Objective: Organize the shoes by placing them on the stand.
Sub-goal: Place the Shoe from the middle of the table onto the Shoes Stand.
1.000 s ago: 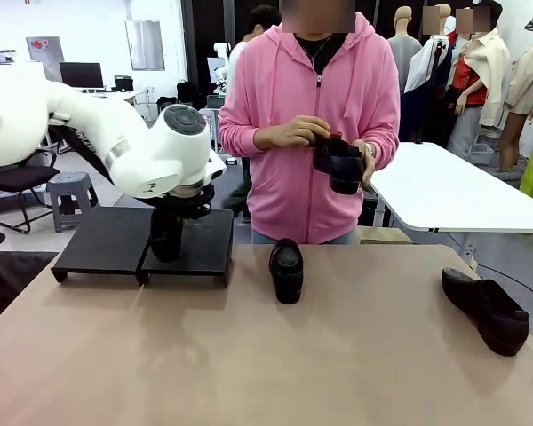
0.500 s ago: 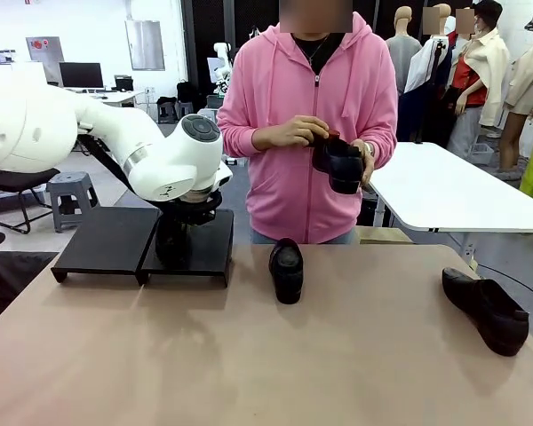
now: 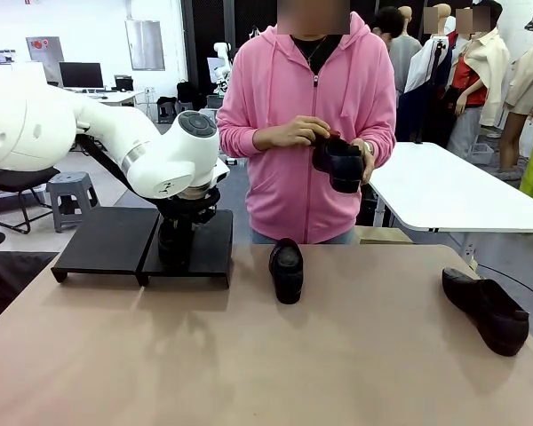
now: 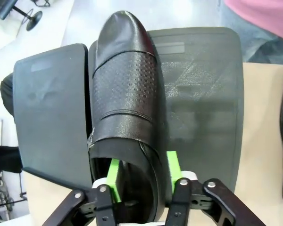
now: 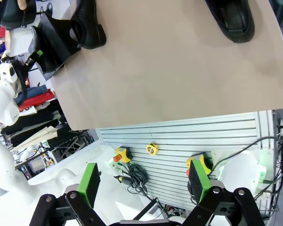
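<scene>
Four shoes are in view. One shoe (image 4: pixel 125 94) lies flat on the stand (image 4: pixel 203 94), on its right panel, hard against the seam with the other panel. The left gripper (image 4: pixel 142 172) sits at this shoe's heel with jaws parted and not pinching: one green pad (image 4: pixel 114 176) is inside the opening, the other outside the wall. A second shoe (image 3: pixel 287 269) rests on the table (image 3: pixel 249 355) just right of the stand, and a third shoe (image 3: pixel 486 309) lies well right of it. Beyond the stand, the person's hands (image 3: pixel 293 133) hold a fourth shoe (image 3: pixel 339 164). The right gripper (image 5: pixel 144 181) is spread wide and empty.
</scene>
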{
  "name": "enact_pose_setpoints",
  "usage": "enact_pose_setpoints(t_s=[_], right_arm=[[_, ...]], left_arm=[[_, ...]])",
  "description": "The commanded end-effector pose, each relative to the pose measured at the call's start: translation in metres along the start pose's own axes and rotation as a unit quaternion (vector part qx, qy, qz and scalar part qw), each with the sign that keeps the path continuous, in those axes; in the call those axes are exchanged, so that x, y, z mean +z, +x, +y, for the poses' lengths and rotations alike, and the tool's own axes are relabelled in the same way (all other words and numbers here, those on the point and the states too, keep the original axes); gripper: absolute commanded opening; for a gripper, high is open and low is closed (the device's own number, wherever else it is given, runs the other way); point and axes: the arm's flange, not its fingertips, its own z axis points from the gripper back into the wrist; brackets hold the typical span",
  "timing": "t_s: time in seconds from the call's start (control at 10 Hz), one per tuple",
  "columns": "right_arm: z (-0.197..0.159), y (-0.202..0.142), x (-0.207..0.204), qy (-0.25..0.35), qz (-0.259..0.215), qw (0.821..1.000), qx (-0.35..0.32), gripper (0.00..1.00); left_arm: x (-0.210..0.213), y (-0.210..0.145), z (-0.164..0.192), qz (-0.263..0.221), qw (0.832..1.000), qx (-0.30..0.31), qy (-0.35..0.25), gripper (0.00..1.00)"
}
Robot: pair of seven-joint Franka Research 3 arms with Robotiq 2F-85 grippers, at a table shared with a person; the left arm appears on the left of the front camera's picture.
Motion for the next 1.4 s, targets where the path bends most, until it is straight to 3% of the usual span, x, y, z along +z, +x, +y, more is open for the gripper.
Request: enact_pose_setpoints(t_s=[0.0, 0.2, 0.5, 0.7, 0.8, 0.9, 1.0, 1.1, 1.3], right_arm=[[0.004, 0.0, 0.004, 0.004, 0.001, 1.0, -0.009, 1.0], [0.004, 0.0, 0.004, 0.004, 0.001, 1.0, -0.009, 1.0], [0.004, 0.0, 0.004, 0.004, 0.001, 1.0, -0.009, 1.0], [0.004, 0.0, 0.004, 0.004, 0.001, 1.0, -0.009, 1.0], [0.004, 0.0, 0.004, 0.004, 0.001, 1.0, -0.009, 1.0], [0.004, 0.0, 0.004, 0.004, 0.001, 1.0, -0.009, 1.0], [0.004, 0.0, 0.004, 0.004, 0.001, 1.0, -0.009, 1.0], [0.004, 0.0, 0.004, 0.004, 0.001, 1.0, -0.009, 1.0], [0.004, 0.0, 0.004, 0.004, 0.001, 1.0, -0.009, 1.0]], left_arm=[[0.022, -0.007, 0.009, -0.015, 1.0, -0.002, 0.003, 1.0], [0.077, -0.03, 0.019, -0.016, 1.0, -0.001, 0.008, 1.0], [0.158, -0.107, 0.04, 0.059, 0.994, -0.036, -0.088, 1.0], [0.187, -0.164, 0.082, 0.1, 0.98, -0.061, -0.164, 1.0], [0.194, -0.178, 0.113, 0.13, 0.976, -0.041, -0.17, 1.0], [0.199, -0.191, 0.141, 0.145, 0.96, -0.1, -0.217, 1.0], [0.195, -0.2, 0.173, 0.159, 0.941, -0.104, -0.279, 1.0], [0.184, -0.214, 0.212, 0.131, 0.916, -0.055, -0.375, 1.0], [0.153, -0.25, 0.256, 0.075, 0.881, 0.068, -0.462, 1.0]])
